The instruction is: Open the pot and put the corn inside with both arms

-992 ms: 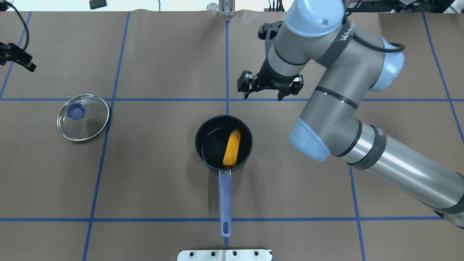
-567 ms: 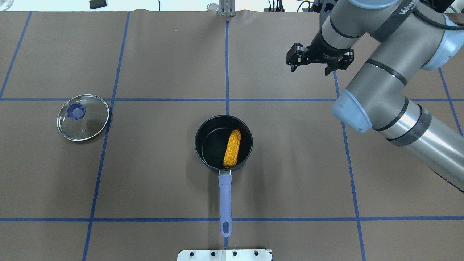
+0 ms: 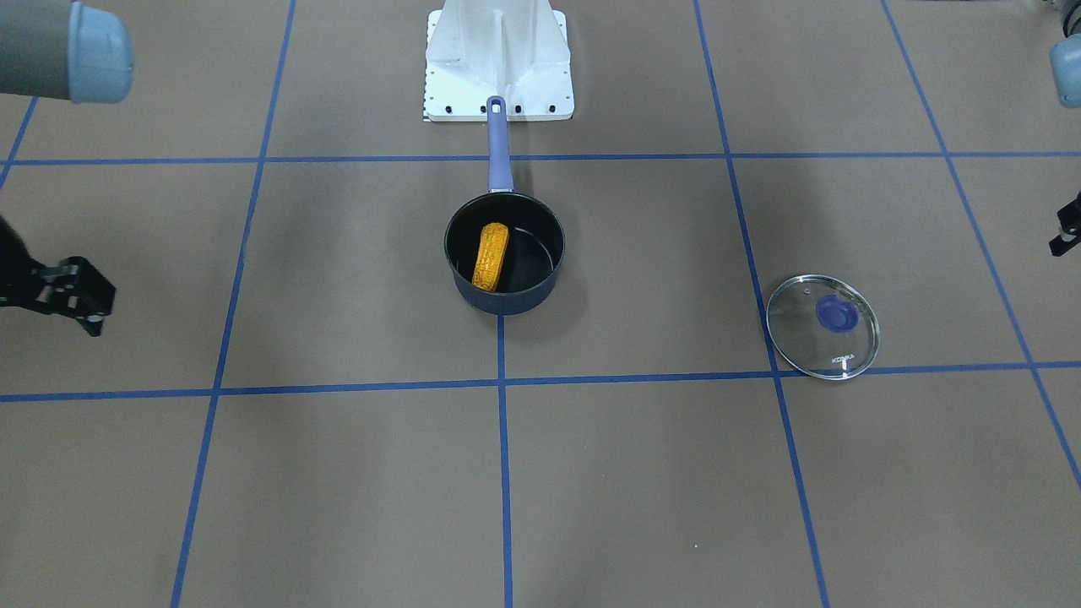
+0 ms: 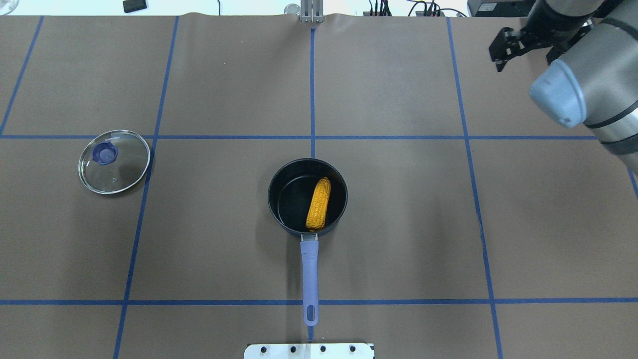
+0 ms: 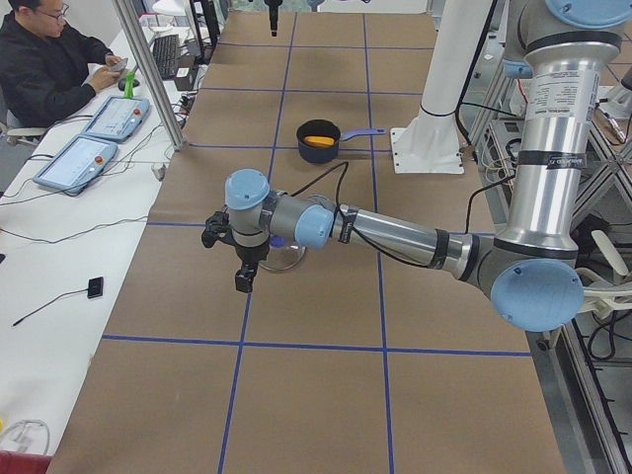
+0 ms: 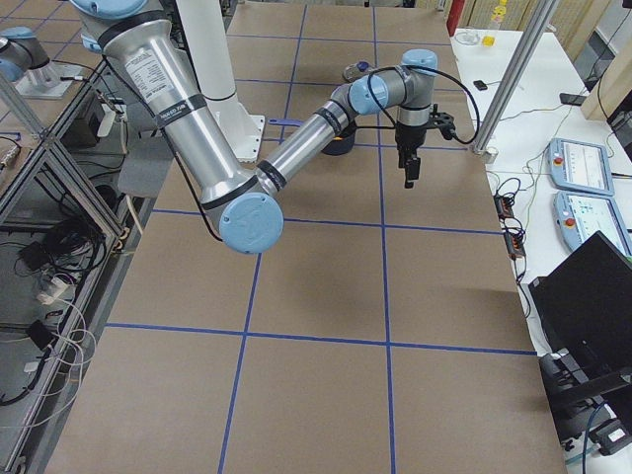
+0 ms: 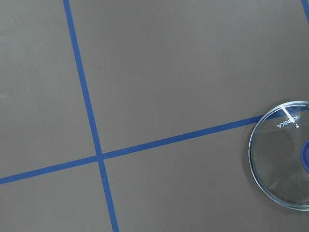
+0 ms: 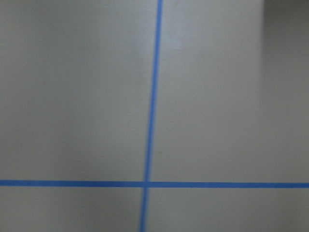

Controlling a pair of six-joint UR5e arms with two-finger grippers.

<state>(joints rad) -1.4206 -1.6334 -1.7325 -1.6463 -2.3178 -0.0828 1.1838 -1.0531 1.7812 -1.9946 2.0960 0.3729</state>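
The pot (image 4: 288, 199) stands uncovered at the table's middle, its purple-blue handle (image 4: 309, 271) towards the robot's base. The corn (image 4: 319, 203) lies inside it, against the right side; it also shows in the front-facing view (image 3: 491, 255). My right gripper (image 4: 523, 59) hangs open and empty over the far right of the table, well away from the pot. My left gripper (image 5: 243, 269) hovers over the table's left part, just past the lid. Only a sliver of it (image 3: 1067, 230) shows in the front-facing view, but it is open.
The round glass lid (image 4: 114, 161) with its blue knob lies flat on the table at the left, also in the left wrist view (image 7: 285, 159). The white base plate (image 4: 309, 350) sits at the near edge. Blue tape lines grid the brown table.
My right arm has swung from just beyond the pot to the far right corner, its gripper still open. The left gripper has left the overhead view. Pot, corn and lid have not moved.
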